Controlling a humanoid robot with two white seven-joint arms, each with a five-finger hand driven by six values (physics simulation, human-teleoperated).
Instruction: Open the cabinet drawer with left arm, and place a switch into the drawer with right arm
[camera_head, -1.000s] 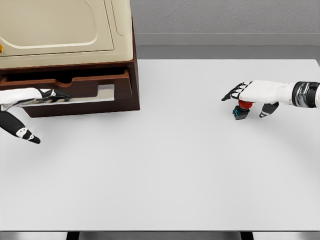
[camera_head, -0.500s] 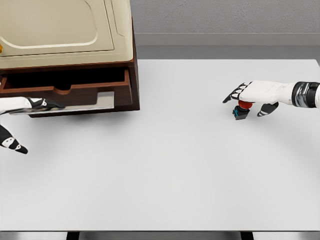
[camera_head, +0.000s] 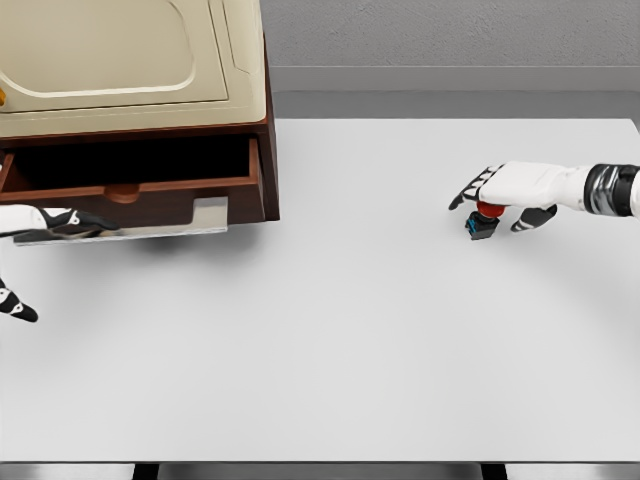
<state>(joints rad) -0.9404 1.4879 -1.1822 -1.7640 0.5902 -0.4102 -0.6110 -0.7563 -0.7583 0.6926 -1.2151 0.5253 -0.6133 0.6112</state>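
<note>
Switch (camera_head: 482, 219), small red-capped button on dark block with blue base, far right of brown wooden cabinet drawer (camera_head: 140, 190), under right hand (camera_head: 505, 190).
Right fingers curl around switch, grasp unconfirmed; looks light, rigid, pinch block sides. Left hand (camera_head: 45, 222) grips drawer's metal handle (camera_head: 150, 230).

Brown cabinet drawer (camera_head: 130, 190) stands partly open at upper left; red-capped switch (camera_head: 482, 220) sits upright at table's right.

From my seat I saw the left hand (camera_head: 45, 222) hooked on the silver handle (camera_head: 130, 231) of the pulled-out drawer (camera_head: 140, 190) under the cream-topped cabinet (camera_head: 130, 60), while the right hand (camera_head: 510, 190) curled over the red-capped switch (camera_head: 482, 218) on the white table (camera_head: 330, 340).
</note>
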